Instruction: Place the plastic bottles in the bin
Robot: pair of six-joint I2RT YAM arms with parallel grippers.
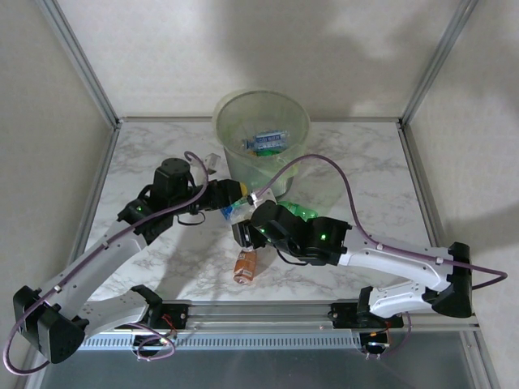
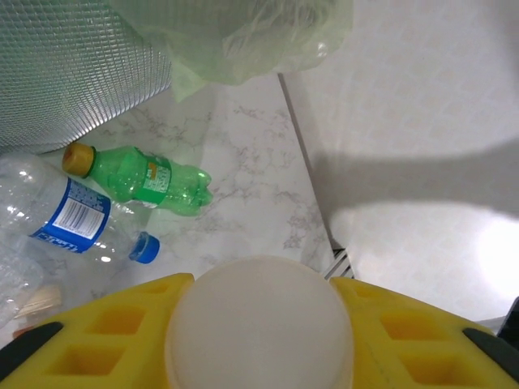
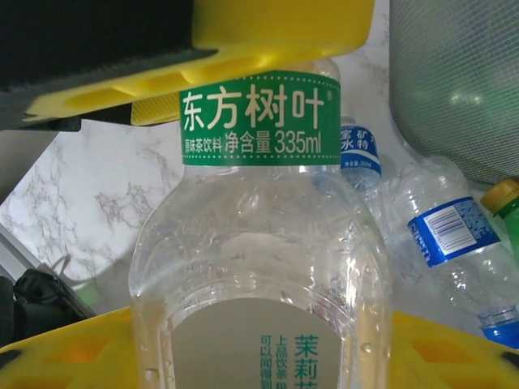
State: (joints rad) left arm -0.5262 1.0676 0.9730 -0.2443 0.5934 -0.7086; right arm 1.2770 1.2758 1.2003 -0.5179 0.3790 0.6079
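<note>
Left fingers (image 2: 105,332) clenched on the tea bottle's (image 3: 259,243) cap end.
Its body lies between the right fingers (image 3: 454,356), grip unclear; bin (image 1: 231,154) near, ahead of left ones.

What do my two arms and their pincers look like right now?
The left arm and right arm have white links and black joints, with small green lights showing on the right arm. A purple cable trails along each. The left pincer and right pincer have chunky yellow fingers with square pockets.
</note>
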